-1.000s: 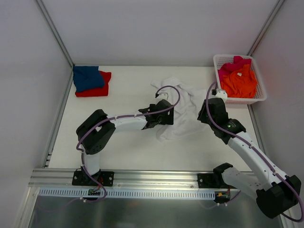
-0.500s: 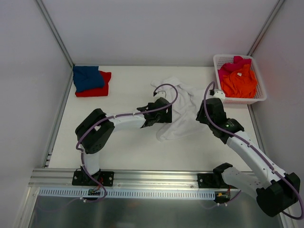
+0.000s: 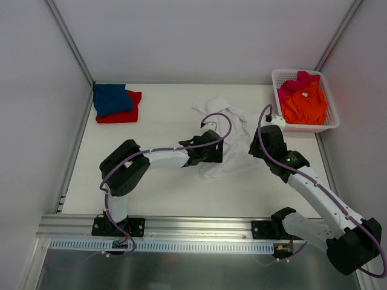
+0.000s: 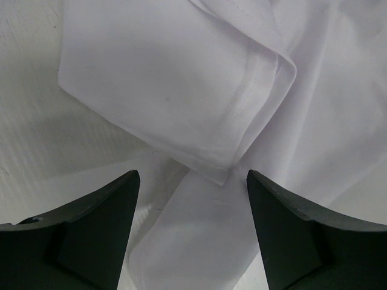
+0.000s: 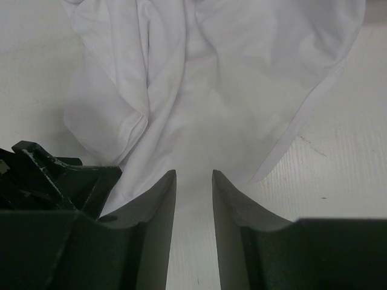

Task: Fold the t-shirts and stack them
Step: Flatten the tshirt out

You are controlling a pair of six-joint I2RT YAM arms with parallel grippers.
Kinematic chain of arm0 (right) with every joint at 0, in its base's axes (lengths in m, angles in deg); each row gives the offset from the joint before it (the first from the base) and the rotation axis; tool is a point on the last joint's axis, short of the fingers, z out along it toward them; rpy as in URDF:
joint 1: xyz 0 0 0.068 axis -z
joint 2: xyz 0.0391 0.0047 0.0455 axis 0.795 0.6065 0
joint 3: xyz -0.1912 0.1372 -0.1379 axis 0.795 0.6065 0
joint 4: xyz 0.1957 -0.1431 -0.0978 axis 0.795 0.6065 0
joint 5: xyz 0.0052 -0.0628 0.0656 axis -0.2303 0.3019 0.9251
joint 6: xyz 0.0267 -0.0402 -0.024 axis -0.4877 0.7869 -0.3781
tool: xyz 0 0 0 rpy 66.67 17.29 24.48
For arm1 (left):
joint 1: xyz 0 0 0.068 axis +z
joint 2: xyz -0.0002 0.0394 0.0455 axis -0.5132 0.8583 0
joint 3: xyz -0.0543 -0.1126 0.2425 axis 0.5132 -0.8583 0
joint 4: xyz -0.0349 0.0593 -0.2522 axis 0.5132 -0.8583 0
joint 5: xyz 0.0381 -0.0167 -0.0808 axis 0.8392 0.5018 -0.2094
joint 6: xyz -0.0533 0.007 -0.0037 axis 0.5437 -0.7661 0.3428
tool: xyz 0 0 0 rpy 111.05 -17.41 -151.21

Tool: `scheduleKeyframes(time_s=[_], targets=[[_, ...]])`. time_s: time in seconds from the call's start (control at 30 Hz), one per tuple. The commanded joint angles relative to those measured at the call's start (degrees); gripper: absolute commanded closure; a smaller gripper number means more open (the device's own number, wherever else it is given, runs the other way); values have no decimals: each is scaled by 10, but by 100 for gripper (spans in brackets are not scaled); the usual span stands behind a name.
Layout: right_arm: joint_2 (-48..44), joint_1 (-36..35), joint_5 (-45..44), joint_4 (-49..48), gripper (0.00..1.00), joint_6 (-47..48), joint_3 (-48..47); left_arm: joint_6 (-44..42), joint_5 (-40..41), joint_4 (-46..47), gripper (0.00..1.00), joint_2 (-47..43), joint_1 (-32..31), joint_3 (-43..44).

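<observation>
The left pincer [image 4: 190, 178] is wide open and holds nothing. It sits low over the bench [image 4: 30, 121], and a corner of the white t-shirt [image 4: 181, 90] pokes in between its two fingers. That corner is a folded flap with a stitched hem [image 4: 245, 109] along one side.

The right pincer [image 5: 192, 178] has only a thin gap between its fingers. It is at the shirt's other edge, and its tips hover well above the cloth. It has no cloth pinched.

The white t-shirt lies crumpled in the middle of the bench, between the two arms. It is not flat yet, so I think the step now is to grab it and spread it out.

To do this well, the left pincer should go down until the flap is deep between its fingers. Then it should close on the hem, where the cloth is thick and will not slip. It should take just that flap, not the layers under it. The right pincer needs a firm hold on its own edge too. Then both can lift and pull apart gently, so the shirt opens without bunching.

A blue t-shirt [image 3: 110, 98] lies on a red t-shirt [image 3: 128, 115] in the far left corner. That looks like the pile to add to. An orange t-shirt [image 3: 305, 106] and a pink t-shirt [image 3: 295, 81] wait in the white basket [image 3: 331, 125] at the far right.
</observation>
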Motion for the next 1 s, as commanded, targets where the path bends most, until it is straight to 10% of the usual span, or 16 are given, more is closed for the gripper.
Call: scheduleKeyframes(time_s=[0.0,0.97], targets=[[-1,-5,-3,-12,67,-11,-2,16,5,5,28,-2,-6,-8],[-13,-21,-9,-10,67,-6,-1,-15,63,-7,88,30,-4,34]])
